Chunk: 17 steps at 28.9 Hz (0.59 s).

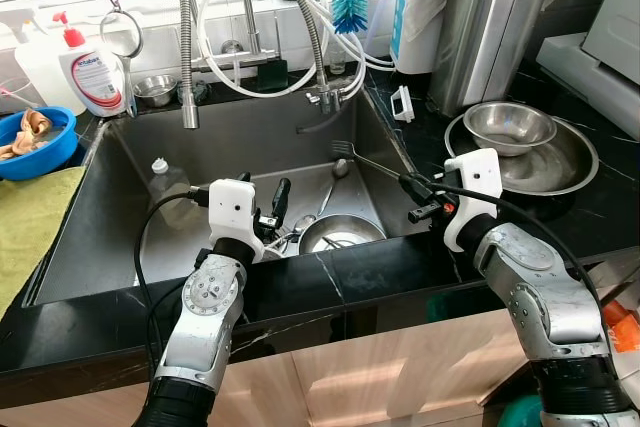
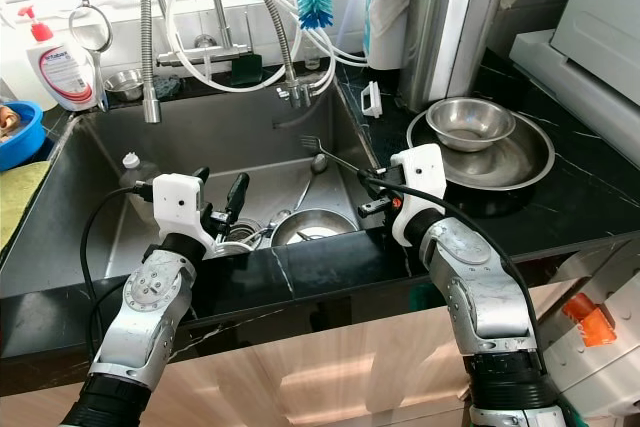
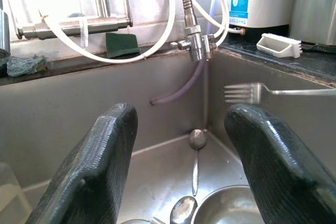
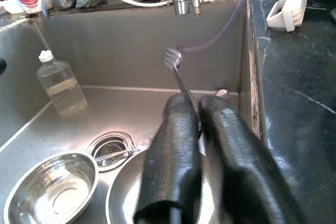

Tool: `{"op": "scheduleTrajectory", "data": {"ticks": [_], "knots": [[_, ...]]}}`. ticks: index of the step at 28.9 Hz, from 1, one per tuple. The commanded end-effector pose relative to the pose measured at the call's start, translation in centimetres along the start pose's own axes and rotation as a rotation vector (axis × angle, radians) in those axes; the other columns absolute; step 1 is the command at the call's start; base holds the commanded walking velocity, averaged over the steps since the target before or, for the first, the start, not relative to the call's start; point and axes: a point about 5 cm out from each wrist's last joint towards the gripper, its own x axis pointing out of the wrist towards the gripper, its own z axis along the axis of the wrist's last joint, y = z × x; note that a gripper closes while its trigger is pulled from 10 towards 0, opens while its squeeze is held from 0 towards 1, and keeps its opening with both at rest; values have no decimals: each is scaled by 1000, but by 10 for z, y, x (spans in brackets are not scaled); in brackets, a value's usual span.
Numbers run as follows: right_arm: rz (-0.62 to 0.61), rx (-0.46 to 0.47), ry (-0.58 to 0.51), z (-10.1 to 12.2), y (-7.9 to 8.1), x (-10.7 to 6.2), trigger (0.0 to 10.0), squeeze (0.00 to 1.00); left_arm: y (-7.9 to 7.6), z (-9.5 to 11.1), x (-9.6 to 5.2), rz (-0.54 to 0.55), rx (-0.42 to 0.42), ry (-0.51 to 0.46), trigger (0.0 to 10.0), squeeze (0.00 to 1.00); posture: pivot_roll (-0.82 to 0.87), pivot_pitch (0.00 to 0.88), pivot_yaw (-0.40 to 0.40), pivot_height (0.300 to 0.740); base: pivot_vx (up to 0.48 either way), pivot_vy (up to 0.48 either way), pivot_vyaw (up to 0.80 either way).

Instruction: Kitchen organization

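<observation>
Over the right side of the steel sink [image 1: 250, 137], my right gripper [image 1: 414, 190] is shut on the handle of a fork [image 1: 372, 163]. The fork's tines [image 4: 172, 59] point toward the back wall. My left gripper [image 1: 276, 205] hovers open above the sink's front edge, with nothing between its fingers [image 3: 105, 150]. Below it on the sink floor lie a steel bowl [image 1: 340, 232], a spoon [image 1: 340, 169] and other cutlery near the drain [image 4: 111, 149]. A clear bottle [image 1: 165, 182] stands in the sink's left part.
Two nested steel bowls [image 1: 512, 127] sit on the black counter at the right, beside a tall steel canister [image 1: 495, 27]. A blue bowl [image 1: 35, 142], a green cloth [image 1: 30, 217] and a soap bottle [image 1: 95, 72] are at the left. Faucet hoses [image 1: 300, 27] hang over the back.
</observation>
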Motion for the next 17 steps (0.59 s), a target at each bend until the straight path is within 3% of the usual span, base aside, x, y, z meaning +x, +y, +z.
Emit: {"op": "scheduleTrajectory", "data": {"ticks": [1,12,13,14,17], "knots": [[-2,7,-10,0,0,1,10000,1000,3,-1,0,7,23,11,10000,0,-119,0,66,740,0,0,0],[-20,-27,-32,2,4,2,10000,1000,2,-2,-1,-4,21,12,10000,0,-119,0,69,740,0,0,0],[-46,-52,-52,5,3,2,10000,184,2,-3,-1,-6,21,13,10000,0,-119,0,69,740,0,0,0],[-81,-64,-75,9,1,2,10000,0,2,-2,-1,-7,21,12,10000,0,-119,0,69,740,0,0,0],[-192,-52,-156,23,-8,-3,10000,0,1,-2,-1,-10,21,12,10000,0,-117,0,71,740,0,0,0]]}}
